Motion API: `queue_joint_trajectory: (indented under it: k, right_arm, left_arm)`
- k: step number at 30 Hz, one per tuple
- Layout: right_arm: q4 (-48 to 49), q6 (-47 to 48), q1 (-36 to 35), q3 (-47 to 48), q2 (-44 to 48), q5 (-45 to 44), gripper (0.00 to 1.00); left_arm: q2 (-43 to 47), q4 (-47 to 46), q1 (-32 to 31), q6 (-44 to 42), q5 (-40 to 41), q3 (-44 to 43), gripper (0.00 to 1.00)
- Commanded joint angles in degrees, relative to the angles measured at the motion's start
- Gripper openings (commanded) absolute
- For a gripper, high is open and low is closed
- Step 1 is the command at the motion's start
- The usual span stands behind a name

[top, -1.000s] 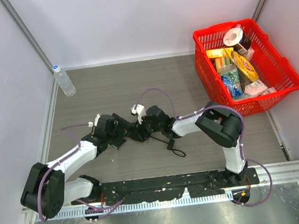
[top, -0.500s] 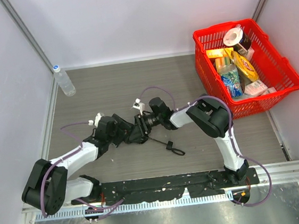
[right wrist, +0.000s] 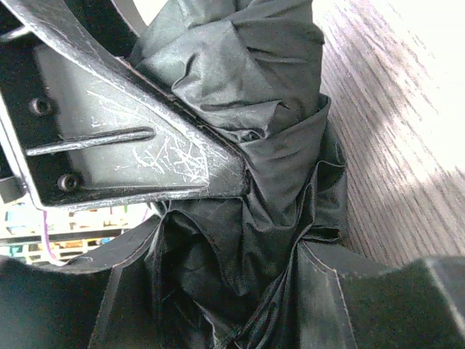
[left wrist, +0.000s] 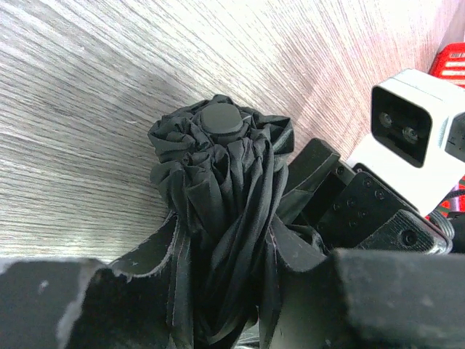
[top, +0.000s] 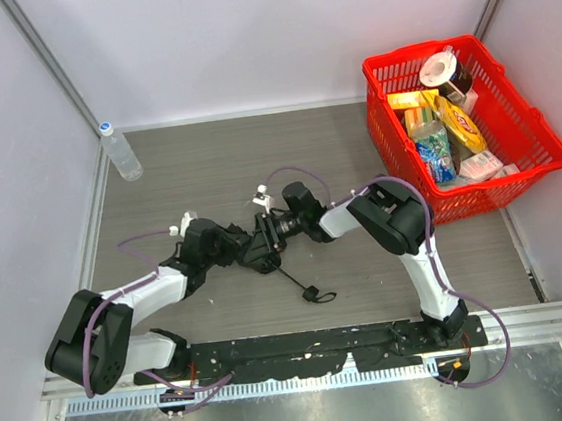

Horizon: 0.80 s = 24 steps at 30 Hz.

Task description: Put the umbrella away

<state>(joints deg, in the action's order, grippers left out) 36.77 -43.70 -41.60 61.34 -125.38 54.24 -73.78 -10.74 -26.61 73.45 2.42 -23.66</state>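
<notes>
We see the umbrella (top: 262,249) bundled tight, left of the basket (top: 529,160) and well apart from it, over the table (top: 206,168); we cannot tell if the bundle touches the wood. Left gripper (top: 239,247) meets it from the side away from the basket; right gripper (top: 271,234) meets it from the basket side; both sit at the same bundle, just beside each other. In the left wrist view the umbrella (left wrist: 218,189) runs up between the left fingers (left wrist: 149,265), folds squeezed, round cap at its far end; jaws pressed onto the fabric. The right gripper (left wrist: 341,196) shows on its basket side, touching the folds. In the right wrist view the umbrella (right wrist: 247,145) fills the gap of the right gripper (right wrist: 240,291); jaws partly open around crumpled fabric; the left gripper (right wrist: 123,138) crosses just above. The strap (top: 313,294) trails from the bundle, its loop on the table, left of the basket and nearer the arm bases. The basket is red, with groceries inside; a bottle (top: 120,152) stands far left of the basket.
</notes>
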Motion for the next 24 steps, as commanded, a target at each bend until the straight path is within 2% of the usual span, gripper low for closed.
queue_joint_trajectory:
  k: [1, 2, 4, 8, 12, 19, 24]
  right_arm:
    - [-17.9, 13.0, -0.2, 2.4, 4.2, -7.4, 0.46]
    - [-20.7, 15.4, -0.6, 2.6, 6.2, -8.7, 0.55]
    - [-22.2, 17.3, -0.9, 2.3, 9.0, -12.7, 0.64]
    - [-28.1, 24.2, -3.5, 2.8, 14.6, -25.1, 0.75]
    - [-31.8, 31.2, -7.3, 3.4, 18.4, -35.3, 0.77]
    - [-34.1, 39.5, -16.5, 4.0, 17.5, -49.9, 0.77]
    - [-34.6, 43.3, -21.2, 4.8, 15.2, -71.2, 0.74]
  left_arm:
    - [0.6, 5.9, -0.2, -3.8, 0.8, 1.6, 0.00]
    - [0.6, 6.4, -0.2, -2.9, 0.7, 1.6, 0.00]
    - [0.1, 7.4, -0.2, -1.6, 0.6, 1.3, 0.00]
    - [-2.3, 9.3, -0.2, 1.2, -0.7, 0.1, 0.00]
    - [-5.4, 10.6, -0.2, 4.7, -1.9, -0.8, 0.00]
    - [-9.0, 17.1, -0.7, 10.8, -4.3, -3.3, 0.00]
    - [-9.7, 21.3, -1.2, 14.2, -5.5, -4.9, 0.00]
